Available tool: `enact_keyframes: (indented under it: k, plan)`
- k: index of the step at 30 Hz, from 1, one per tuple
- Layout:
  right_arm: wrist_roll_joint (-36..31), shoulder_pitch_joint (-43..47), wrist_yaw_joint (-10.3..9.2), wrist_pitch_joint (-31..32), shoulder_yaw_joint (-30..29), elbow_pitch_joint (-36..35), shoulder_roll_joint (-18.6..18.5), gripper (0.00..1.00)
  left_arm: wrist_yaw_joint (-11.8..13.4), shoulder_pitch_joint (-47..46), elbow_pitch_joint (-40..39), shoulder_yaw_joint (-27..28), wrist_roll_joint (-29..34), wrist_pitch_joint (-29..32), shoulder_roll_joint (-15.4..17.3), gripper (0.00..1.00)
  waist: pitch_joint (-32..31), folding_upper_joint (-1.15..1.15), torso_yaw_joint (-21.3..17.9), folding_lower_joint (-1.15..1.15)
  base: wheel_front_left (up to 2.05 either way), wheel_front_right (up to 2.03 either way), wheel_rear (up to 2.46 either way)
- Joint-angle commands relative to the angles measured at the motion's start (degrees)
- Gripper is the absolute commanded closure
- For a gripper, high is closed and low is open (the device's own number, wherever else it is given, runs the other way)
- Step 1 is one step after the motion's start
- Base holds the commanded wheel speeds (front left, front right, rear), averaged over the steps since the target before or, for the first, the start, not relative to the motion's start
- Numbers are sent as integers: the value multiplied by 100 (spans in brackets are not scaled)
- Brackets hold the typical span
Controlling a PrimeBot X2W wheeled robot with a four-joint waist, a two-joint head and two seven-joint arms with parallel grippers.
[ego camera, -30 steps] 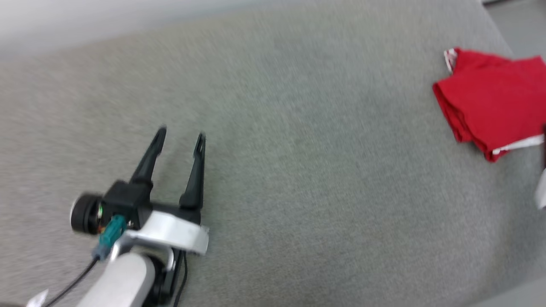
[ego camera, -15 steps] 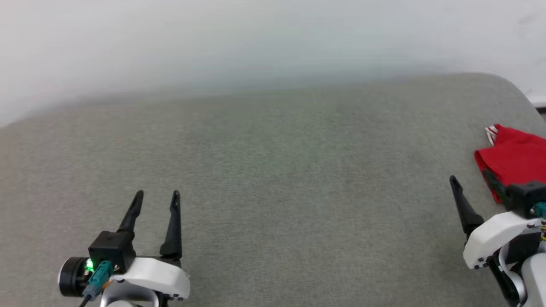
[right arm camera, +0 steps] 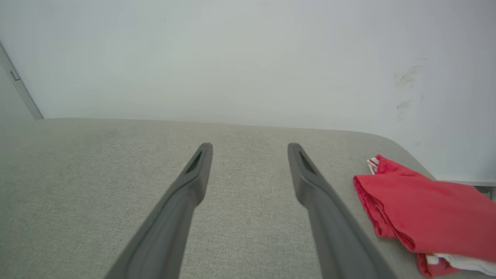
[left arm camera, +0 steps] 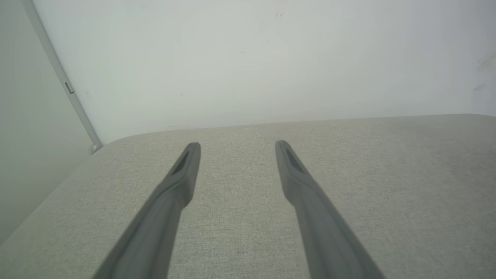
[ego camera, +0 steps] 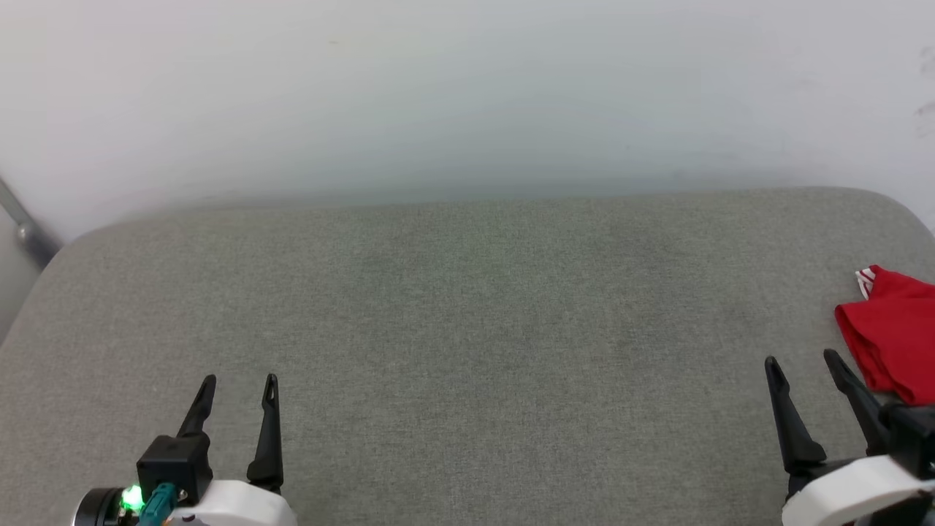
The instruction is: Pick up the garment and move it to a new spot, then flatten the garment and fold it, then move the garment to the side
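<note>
Folded red fabric garment [ego camera: 895, 329] lies just right of open, empty right end effector [ego camera: 801, 359]; open left end effector [ego camera: 241, 380] well apart.

garment [right arm camera: 430, 201]: soft red cloth, matt | cushion [ego camera: 467, 307]: grey woven fabric, coarse weave | wall [ego camera: 467, 95]: smooth matt white | fingers [right arm camera: 193, 182]: dark matt plastic

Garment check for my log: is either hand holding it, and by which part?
Nothing is held: left hand and right hand are open; the garment lies free on the surface.
</note>
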Motion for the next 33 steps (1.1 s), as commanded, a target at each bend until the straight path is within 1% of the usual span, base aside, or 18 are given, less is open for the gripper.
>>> enact_keyframes:
  k: [1,4,6,12,29,30,33]
  plan:
    - [-36,142,-6,18,-70,-105,75,0,22,100,9,-23,-24,-12,-11,0,-41,0,-10,1,0,0,0]
    - [-57,366,-5,92,-164,-300,256,0,93,210,-50,-38,-20,12,-25,0,-87,0,6,1,0,0,0]
    - [-67,424,-5,119,-171,-379,333,0,89,248,-48,-29,-43,5,-9,0,-91,0,19,1,0,0,0]
    - [-67,458,-5,148,-188,-460,438,0,68,237,-10,-32,-82,-4,-16,0,-106,0,48,1,0,0,0]
    - [-21,449,-5,71,-104,-363,433,0,31,151,7,-30,-140,-31,-30,0,-78,0,-1,1,0,0,0]
    - [-66,407,0,106,-107,-349,437,100,22,208,24,-28,-139,-4,-37,100,-78,0,-1,1,0,0,0]
    - [-57,447,0,121,-98,-172,453,100,18,307,165,-101,-166,8,-156,100,-77,0,-1,1,0,0,0]
